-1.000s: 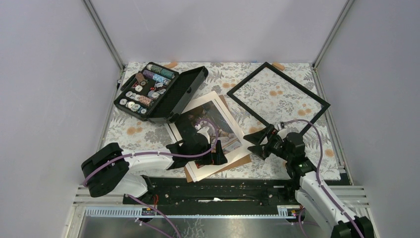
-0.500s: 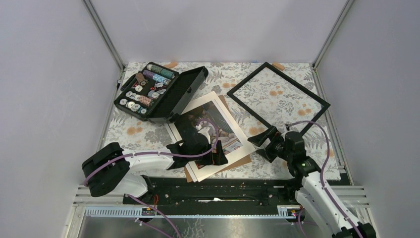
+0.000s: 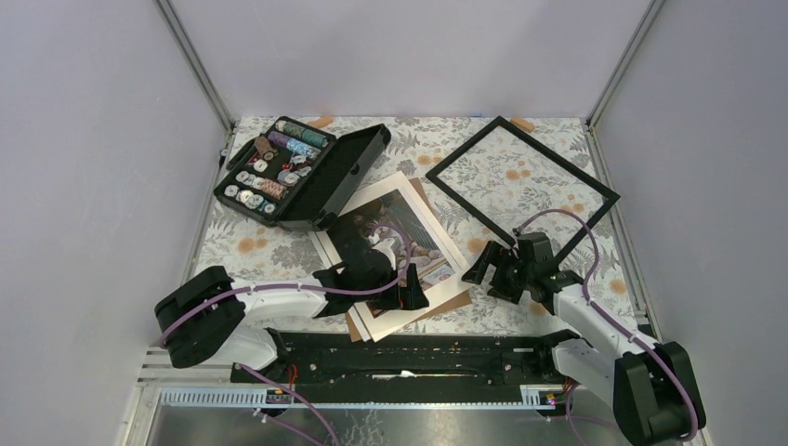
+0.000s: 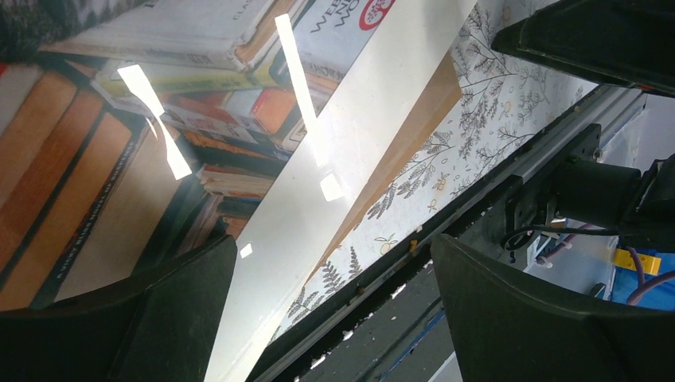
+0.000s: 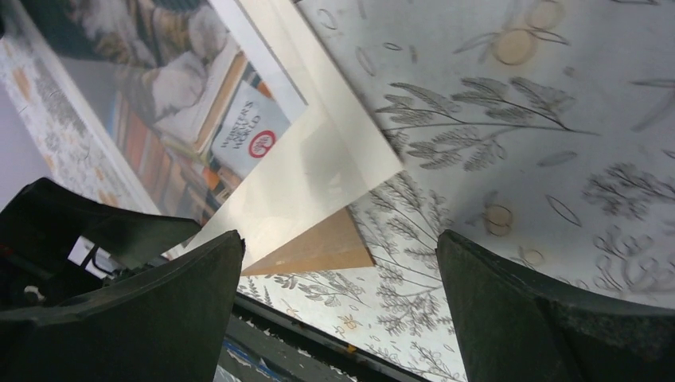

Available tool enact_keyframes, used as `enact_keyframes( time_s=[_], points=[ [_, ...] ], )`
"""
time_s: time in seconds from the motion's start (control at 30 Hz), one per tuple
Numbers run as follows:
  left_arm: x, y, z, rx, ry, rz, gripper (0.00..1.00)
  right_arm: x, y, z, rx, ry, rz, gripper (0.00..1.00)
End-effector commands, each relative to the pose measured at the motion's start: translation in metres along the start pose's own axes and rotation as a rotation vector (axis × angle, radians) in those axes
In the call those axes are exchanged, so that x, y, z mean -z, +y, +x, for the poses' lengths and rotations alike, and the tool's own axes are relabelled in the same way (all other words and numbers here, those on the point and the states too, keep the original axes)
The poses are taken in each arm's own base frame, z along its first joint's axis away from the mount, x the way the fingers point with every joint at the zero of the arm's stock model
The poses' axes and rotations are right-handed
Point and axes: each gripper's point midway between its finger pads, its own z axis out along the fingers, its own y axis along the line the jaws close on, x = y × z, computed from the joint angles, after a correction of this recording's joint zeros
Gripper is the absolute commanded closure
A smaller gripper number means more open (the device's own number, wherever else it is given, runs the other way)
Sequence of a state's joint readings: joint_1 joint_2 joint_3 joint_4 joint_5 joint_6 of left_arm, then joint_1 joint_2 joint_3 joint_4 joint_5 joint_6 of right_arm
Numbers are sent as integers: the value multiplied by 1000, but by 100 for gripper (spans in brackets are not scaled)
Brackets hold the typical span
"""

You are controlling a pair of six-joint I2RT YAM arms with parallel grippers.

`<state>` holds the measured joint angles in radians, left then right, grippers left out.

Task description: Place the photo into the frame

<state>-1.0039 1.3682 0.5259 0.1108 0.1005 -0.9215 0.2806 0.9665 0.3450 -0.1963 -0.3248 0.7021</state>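
The photo [image 3: 415,232], a cat among books with a wide white border, lies askew on a brown board [image 3: 457,300] at the table's middle. The frame [image 3: 469,146], thin and black, lies at the back right with the cloth's pattern showing through it. My left gripper [image 3: 372,286] hovers open low over the photo's [image 4: 119,159] near part, nothing between its fingers. My right gripper [image 3: 491,272] stands open just right of the photo's [image 5: 199,111] right corner, with the board's corner [image 5: 318,248] ahead of its fingers. The frame is out of both wrist views.
An open black case of poker chips [image 3: 297,172] sits at the back left, touching the photo's far corner. A black rail [image 3: 400,348] runs along the near edge. Grey walls close in the floral-covered table [image 3: 558,307].
My right gripper has turned and come lower, beside the photo's right corner, still open. The left gripper, photo and frame have not moved.
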Motion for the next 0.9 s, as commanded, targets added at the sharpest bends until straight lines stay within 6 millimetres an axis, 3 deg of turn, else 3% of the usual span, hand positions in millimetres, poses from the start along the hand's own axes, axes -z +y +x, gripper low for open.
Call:
enact_keyframes(
  time_s=[0.0, 0.3, 0.57, 0.73, 0.87],
  points=[
    [-3, 26, 25, 12, 87, -72, 1, -7, 19, 7, 58, 45, -138, 2],
    [-3, 28, 28, 21, 90, -73, 1, -13, 33, 15, -17, 117, -220, 7],
    [-3, 28, 29, 30, 90, -69, 1, 6, 59, 20, -163, 132, -347, 8],
    [-3, 27, 28, 30, 87, -64, 1, 19, 75, 14, -265, 67, -477, 2],
    [-4, 26, 29, 33, 93, -59, 1, 19, 75, 11, -331, 45, -491, 0]
  ],
)
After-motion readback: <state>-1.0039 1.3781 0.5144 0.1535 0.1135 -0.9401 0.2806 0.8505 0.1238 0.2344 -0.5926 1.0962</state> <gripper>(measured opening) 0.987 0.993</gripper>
